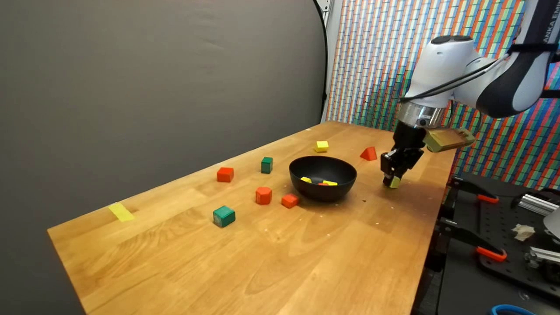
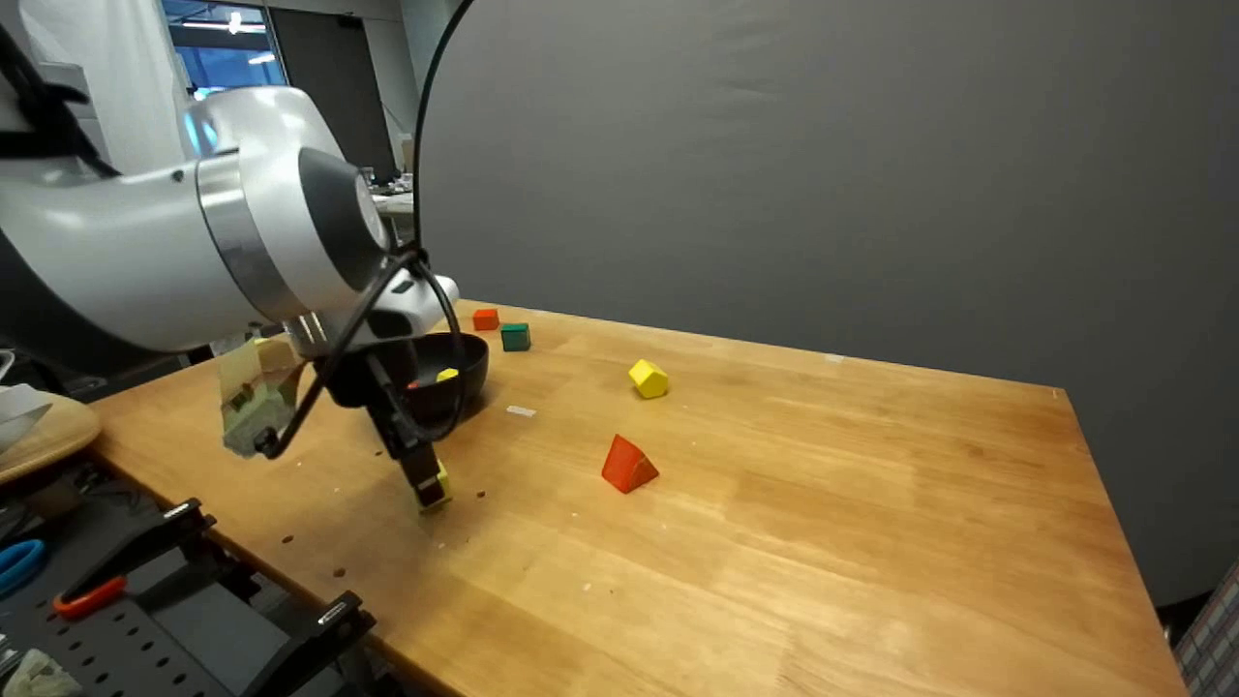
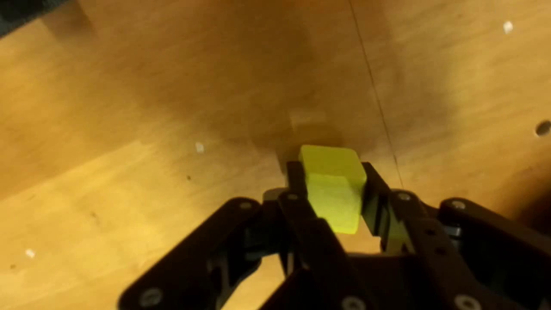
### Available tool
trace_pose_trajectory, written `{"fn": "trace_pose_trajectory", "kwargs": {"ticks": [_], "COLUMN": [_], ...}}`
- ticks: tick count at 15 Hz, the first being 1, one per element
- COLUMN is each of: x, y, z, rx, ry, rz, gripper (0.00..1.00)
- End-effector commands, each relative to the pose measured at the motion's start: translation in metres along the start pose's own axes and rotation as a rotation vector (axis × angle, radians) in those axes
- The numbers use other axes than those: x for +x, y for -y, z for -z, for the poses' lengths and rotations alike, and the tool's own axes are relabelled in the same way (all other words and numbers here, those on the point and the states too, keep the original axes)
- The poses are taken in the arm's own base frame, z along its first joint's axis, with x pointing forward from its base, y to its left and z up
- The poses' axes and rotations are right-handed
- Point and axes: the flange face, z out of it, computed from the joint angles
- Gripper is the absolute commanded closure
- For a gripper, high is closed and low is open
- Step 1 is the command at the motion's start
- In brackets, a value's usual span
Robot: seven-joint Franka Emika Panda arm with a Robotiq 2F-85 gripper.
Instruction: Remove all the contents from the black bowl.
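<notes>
My gripper [image 3: 332, 183] is shut on a yellow block [image 3: 335, 202], one finger along each side. In both exterior views this block [image 1: 395, 182] is low over the table, beside the bowl; whether it touches the wood I cannot tell. The black bowl [image 1: 321, 192] stands upright and holds two yellow pieces [image 1: 330, 183] and a bit of red [image 1: 323, 184]; its wall may hide more. In an exterior view the arm partly covers the bowl [image 2: 474, 373]. Outside it lie green blocks [image 1: 224, 216], red blocks [image 1: 225, 174], a red wedge [image 1: 369, 153] and a yellow block [image 2: 649, 378].
A flat yellow tape strip [image 1: 121, 211] is stuck near the table's far corner. Two red blocks, one of them this small one [image 1: 290, 201], lie close beside the bowl. Past the table [image 1: 350, 271] edge, clamps with orange handles [image 1: 491, 253] sit on a dark cart.
</notes>
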Motion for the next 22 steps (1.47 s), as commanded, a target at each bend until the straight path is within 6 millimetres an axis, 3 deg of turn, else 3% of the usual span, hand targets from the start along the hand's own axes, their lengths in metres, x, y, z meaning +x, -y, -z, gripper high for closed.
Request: {"fn": "trace_pose_trajectory", "kwargs": {"ticks": [1, 2, 6, 7, 13, 17, 18, 22], "x": [0.000, 0.002, 0.026, 0.035, 0.089, 0.111, 0.119, 0.134], "y": [0.007, 0.014, 0.034, 0.038, 0.071, 0.089, 0.098, 0.111], "z": [-0.032, -0.033, -0.035, -0.030, 0.038, 0.095, 0.118, 0.147], "rx": [0.050, 0.059, 0.045, 0.036, -0.044, -0.110, -0.079, -0.120], "ry": [0.067, 0.083, 0.127, 0.138, 0.155, 0.139, 0.118, 0.103], "rz": [0.025, 0.022, 0.022, 0.017, -0.053, -0.113, -0.111, 0.005], "gripper": [0.40, 0.36, 0.02, 0.00, 0.00, 0.00, 0.00, 0.00]}}
